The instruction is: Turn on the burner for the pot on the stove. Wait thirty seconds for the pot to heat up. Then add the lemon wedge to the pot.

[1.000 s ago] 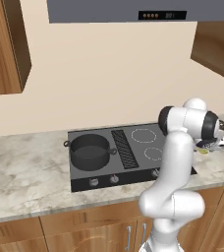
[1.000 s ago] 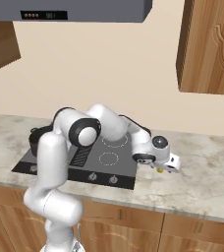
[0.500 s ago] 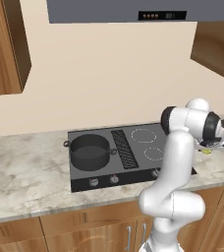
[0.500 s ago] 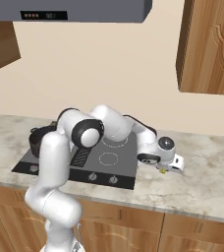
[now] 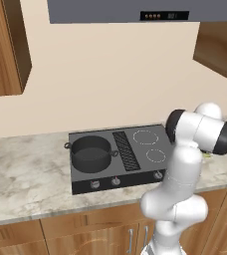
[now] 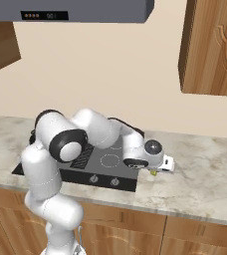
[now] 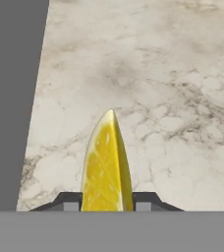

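The lemon wedge (image 7: 106, 167), bright yellow with its thin edge up, stands between my gripper's (image 7: 106, 203) two dark fingertips (image 7: 70, 202), which press on its sides. It sits low over the marble counter just right of the stove (image 5: 100, 180). In the right base view, my gripper (image 6: 156, 171) points down at the counter beside the cooktop's right edge, with a speck of yellow lemon wedge (image 6: 154, 173) under it. The dark pot (image 5: 90, 152) stands on the stove's left side and hides its burner.
The stove's knobs (image 5: 115, 182) line its front edge. Two white-ringed circles (image 5: 145, 137) mark its right half. Marble counter (image 6: 200, 169) stretches to the right of the hand. Wooden cabinets (image 6: 212, 47) and a range hood (image 5: 135, 10) hang above.
The jaws have stayed closed on the lemon wedge. The hand has moved a little over the counter towards the stove.
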